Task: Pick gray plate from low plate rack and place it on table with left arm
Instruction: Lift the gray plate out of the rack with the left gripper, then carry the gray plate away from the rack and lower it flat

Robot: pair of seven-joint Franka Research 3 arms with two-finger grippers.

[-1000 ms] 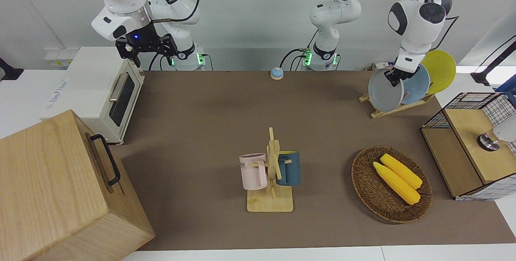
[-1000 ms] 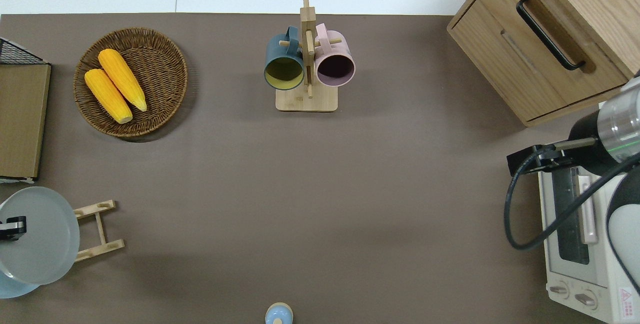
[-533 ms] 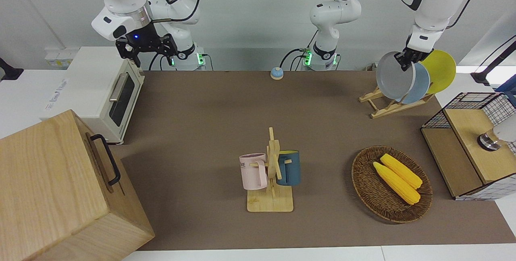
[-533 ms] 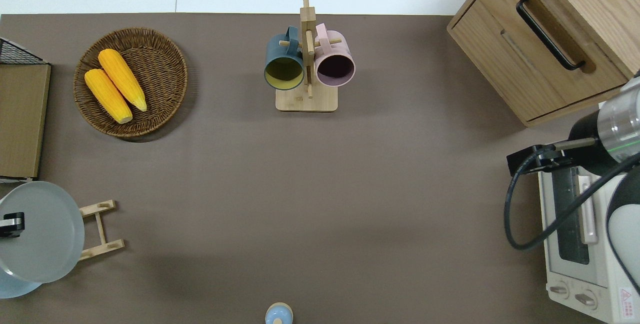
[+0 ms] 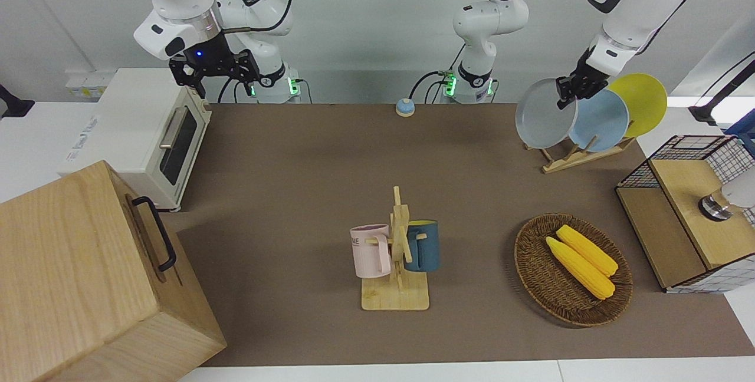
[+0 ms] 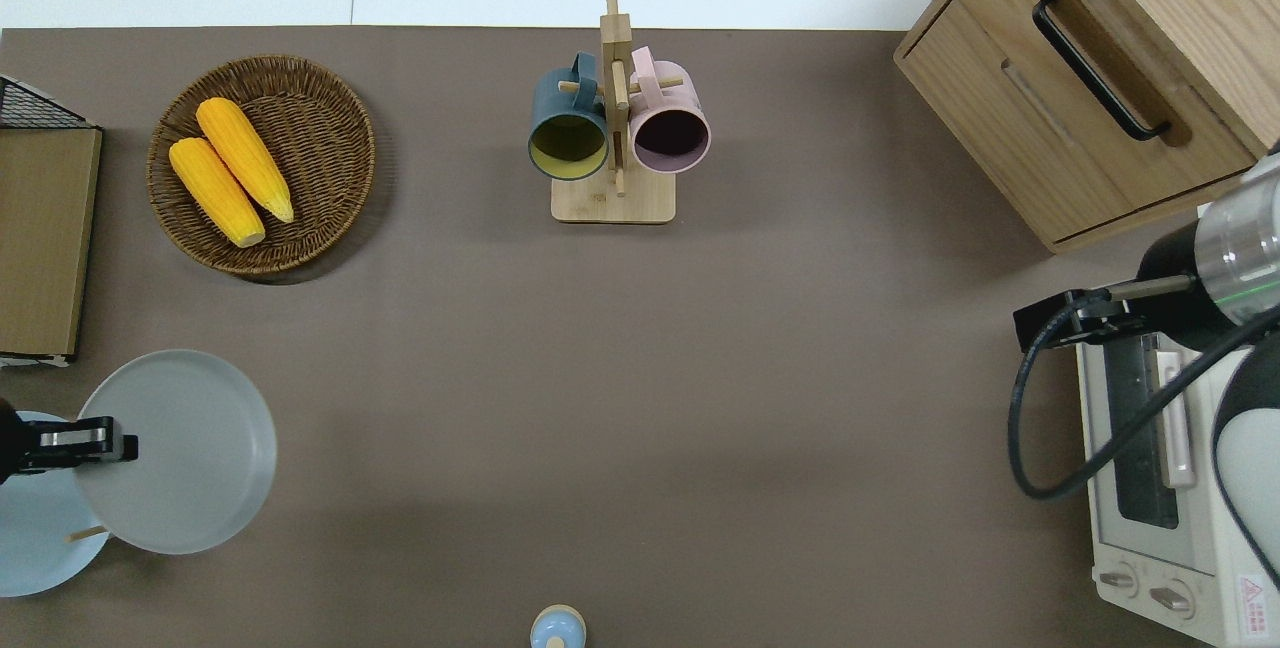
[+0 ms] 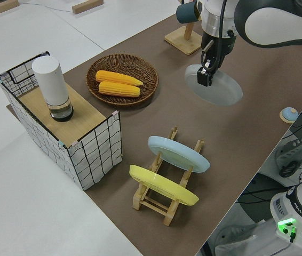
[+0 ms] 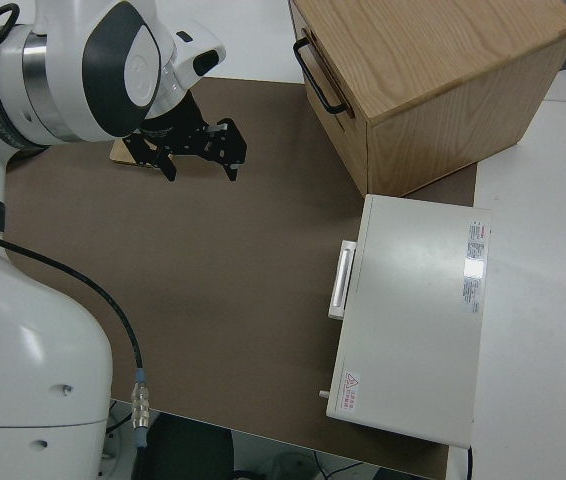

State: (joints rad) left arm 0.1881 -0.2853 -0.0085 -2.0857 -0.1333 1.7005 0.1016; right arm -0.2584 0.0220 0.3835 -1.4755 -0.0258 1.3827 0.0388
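Note:
My left gripper [image 5: 569, 92] is shut on the rim of the gray plate [image 5: 544, 114] and holds it tilted in the air, clear of the pegs. In the overhead view the gripper [image 6: 108, 446] and the plate [image 6: 190, 453] are over the empty end of the low plate rack [image 5: 581, 155], which they hide there. The left side view shows the gripper [image 7: 206, 78], the plate [image 7: 220, 92] and the rack [image 7: 164, 201]. The light blue plate [image 5: 603, 119] and yellow plate [image 5: 642, 102] stay in the rack. The brown table mat [image 5: 295, 164] lies below. My right gripper [image 8: 199, 152] is parked, open.
A wicker basket with two corn cobs [image 5: 572, 270] and a wire-sided shelf [image 5: 690, 211] are farther from the robots than the rack. A mug tree with two mugs [image 5: 398, 252] stands mid-table. A small bell [image 5: 404, 107], toaster oven [image 5: 147, 134] and wooden cabinet [image 5: 88, 276] also stand here.
My left gripper has lifted the gray plate up out of the rack and carried it toward the table's middle. The plate now lies flatter. The right arm has not moved.

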